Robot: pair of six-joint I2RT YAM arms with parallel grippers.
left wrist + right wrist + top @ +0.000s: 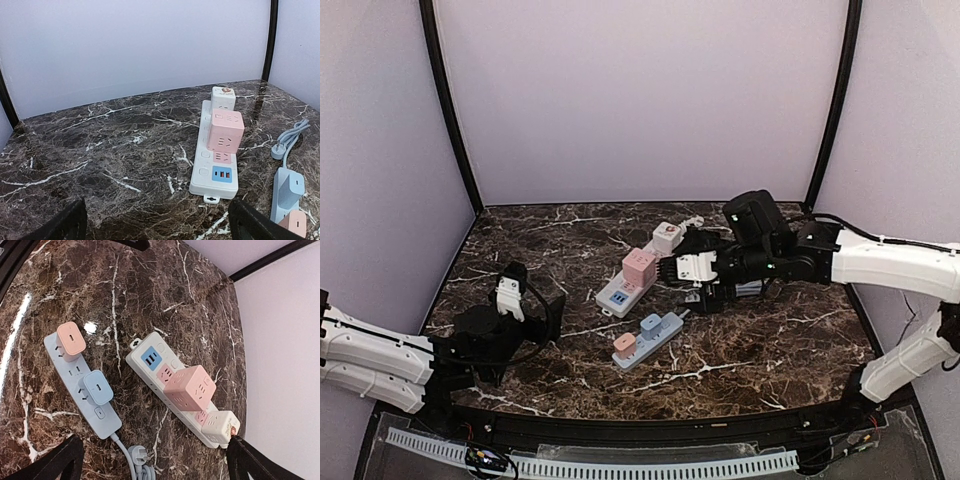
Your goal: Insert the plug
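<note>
The right claw (672, 270) stands wide open and empty over the loose plug (141, 456), which lies on the tabletop (75, 290) between its 2 fingers (60, 462). The white strip (134, 360) runs slantwise ahead. The left claw (515, 275), open too, is well apart.

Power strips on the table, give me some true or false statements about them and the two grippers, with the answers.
1. A pink cube sits on the white power strip. True.
2. The blue power strip carries nothing. False: a pink charger and a blue charger are plugged into it.
3. The plug on the blue strip's cable lies loose on the table. True.
4. The right gripper is shut on that plug. False: it is open and empty.
5. The left gripper is open. True.
</note>
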